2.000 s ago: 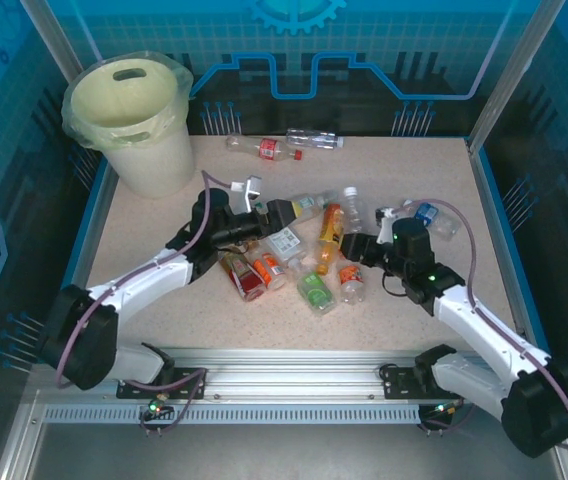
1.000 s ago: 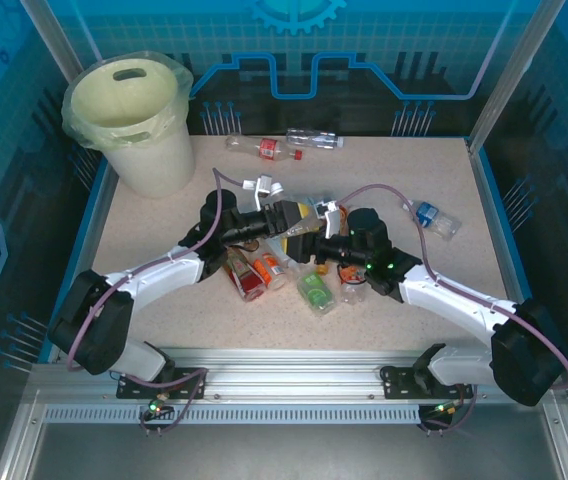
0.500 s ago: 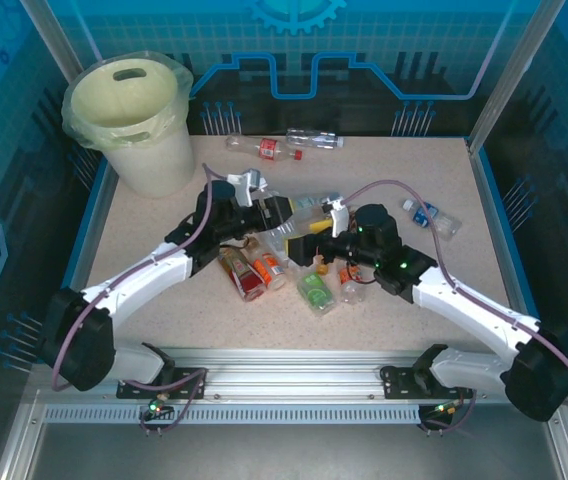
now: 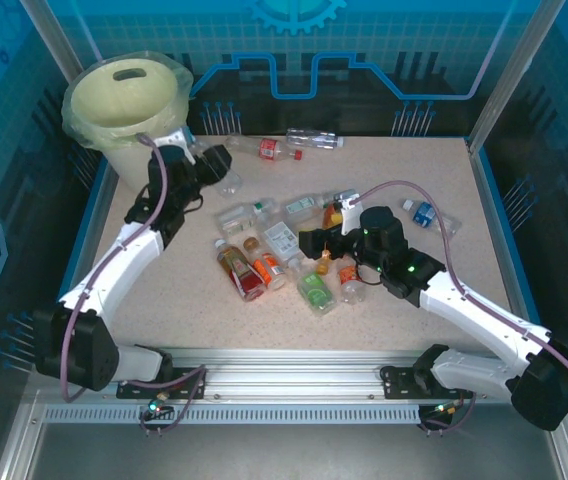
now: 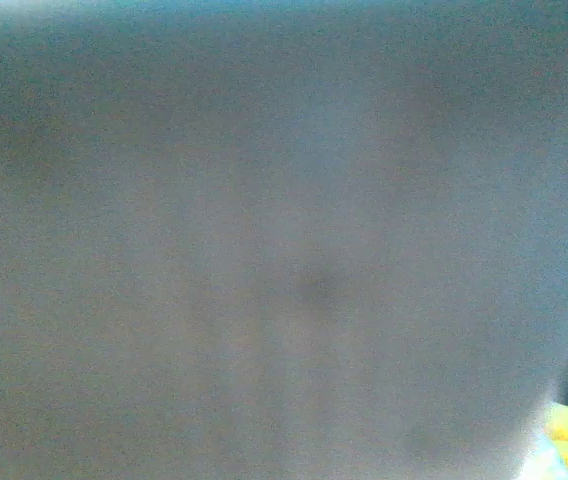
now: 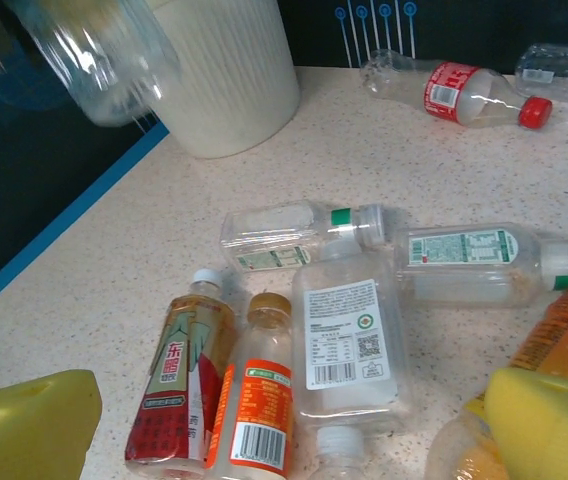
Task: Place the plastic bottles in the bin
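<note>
My left tool [image 4: 214,165] grips clear bottle [image 6: 104,60], raised just beside bin [image 4: 119,165]. My right tool [image 6: 286,428] wide, empty, above bottles [image 6: 349,340] heaped on surface [image 4: 164,290], well right of bin.

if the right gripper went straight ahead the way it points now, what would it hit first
Probably the bin or the table top beside it, past the bottles lying below the right gripper. Depth is hard to judge.
</note>
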Controlling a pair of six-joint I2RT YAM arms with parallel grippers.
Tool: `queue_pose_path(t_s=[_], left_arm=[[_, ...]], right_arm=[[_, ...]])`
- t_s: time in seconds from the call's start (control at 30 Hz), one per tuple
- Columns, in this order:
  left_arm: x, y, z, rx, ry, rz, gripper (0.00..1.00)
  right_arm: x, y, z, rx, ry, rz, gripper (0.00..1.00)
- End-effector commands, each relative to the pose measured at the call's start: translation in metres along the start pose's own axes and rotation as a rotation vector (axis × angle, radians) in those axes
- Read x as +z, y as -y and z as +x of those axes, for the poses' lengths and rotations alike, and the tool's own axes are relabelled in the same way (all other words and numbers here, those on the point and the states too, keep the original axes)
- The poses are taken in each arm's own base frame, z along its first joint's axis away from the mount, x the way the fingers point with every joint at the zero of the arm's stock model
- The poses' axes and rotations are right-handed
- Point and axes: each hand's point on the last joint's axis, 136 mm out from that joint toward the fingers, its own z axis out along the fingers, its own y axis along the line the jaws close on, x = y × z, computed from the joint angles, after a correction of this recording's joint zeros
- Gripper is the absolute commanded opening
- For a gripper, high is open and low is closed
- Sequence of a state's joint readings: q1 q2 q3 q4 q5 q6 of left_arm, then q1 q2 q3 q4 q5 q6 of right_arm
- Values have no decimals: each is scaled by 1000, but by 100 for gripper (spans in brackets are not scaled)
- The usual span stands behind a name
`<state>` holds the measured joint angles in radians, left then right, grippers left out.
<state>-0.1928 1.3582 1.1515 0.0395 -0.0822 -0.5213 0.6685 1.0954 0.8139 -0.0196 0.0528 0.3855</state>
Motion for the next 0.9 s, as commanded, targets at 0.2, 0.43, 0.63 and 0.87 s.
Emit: queue_pose_path(t_s=[0.2, 0.43, 0.63, 0.87], left_arm=[[4, -27, -145, 264, 298, -263, 49], [1, -73, -212, 106, 413, -333, 49], [22, -123, -242, -82, 406, -300, 49], [81, -159, -227, -76, 266, -317, 50]], right_arm=[[-12, 4, -10, -10, -1, 48, 100], [-11, 8, -17, 8, 20, 71, 100], [-7, 6, -20, 16, 0, 65, 100], [-5, 8, -14, 55, -21, 79, 100]])
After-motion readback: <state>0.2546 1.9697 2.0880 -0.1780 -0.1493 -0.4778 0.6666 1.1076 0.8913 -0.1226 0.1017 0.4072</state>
